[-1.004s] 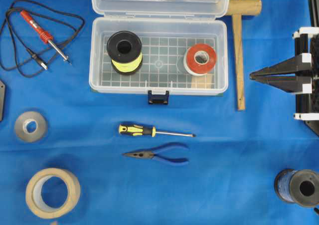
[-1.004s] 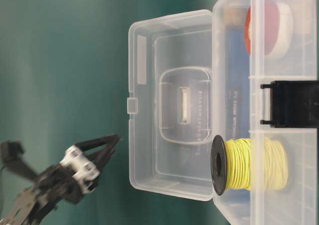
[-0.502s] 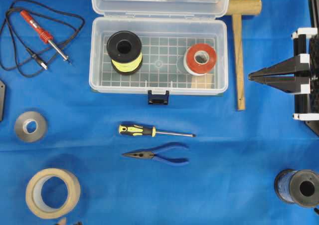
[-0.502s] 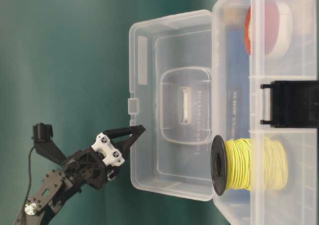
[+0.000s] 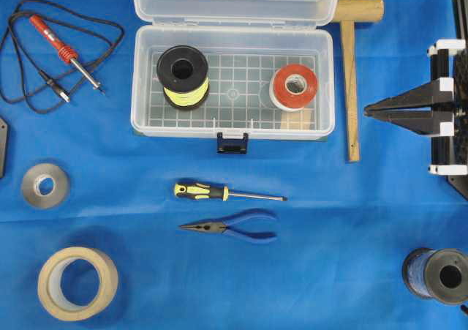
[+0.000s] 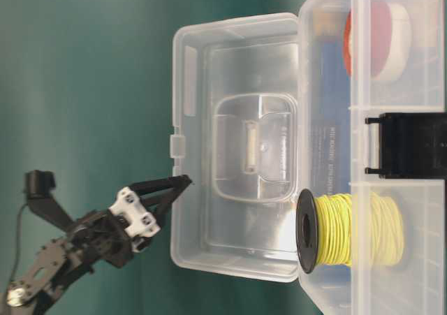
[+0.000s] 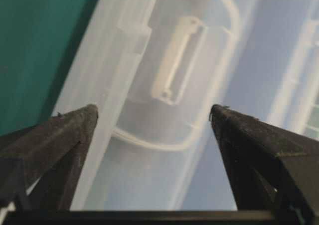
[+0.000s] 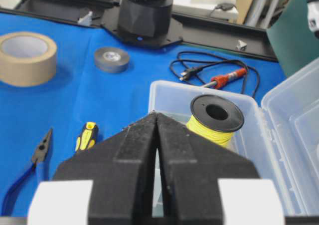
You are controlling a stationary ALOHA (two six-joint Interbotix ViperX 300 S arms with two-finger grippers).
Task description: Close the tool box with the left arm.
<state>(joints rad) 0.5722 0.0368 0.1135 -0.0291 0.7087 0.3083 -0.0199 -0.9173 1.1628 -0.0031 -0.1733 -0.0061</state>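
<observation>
Two black tapering fingers of the left arm gripper [image 6: 183,182] are spread wide, holding nothing, tips right at the outer edge of the raised hinged lid [image 6: 237,144] of the large clear plastic tool box [image 5: 232,81]; contact cannot be confirmed from the table-level view. In the left wrist view the gripper [image 7: 154,114] frames the lid's moulded handle recess, lid just ahead. The box sits at the far middle of the blue cloth [image 5: 329,227], lid standing open behind the tray, small black front latch [image 5: 232,143] hanging unfastened. Risk, as a judgement: a pointed tip could slide off the slick lid rim or slip past the edge, so the lid drops back open; pushing too low near the hinge could shove the whole box instead of folding the lid. Another risk: the lid may foul on the tall spool and not seat. Inside the gridded tray stand a black spool of yellow wire [image 5: 183,75] and, well apart from it, a red and white tape roll [image 5: 294,86]. The right arm gripper [image 5: 368,111] is pressed together, empty, parked well apart beside the box.
</observation>
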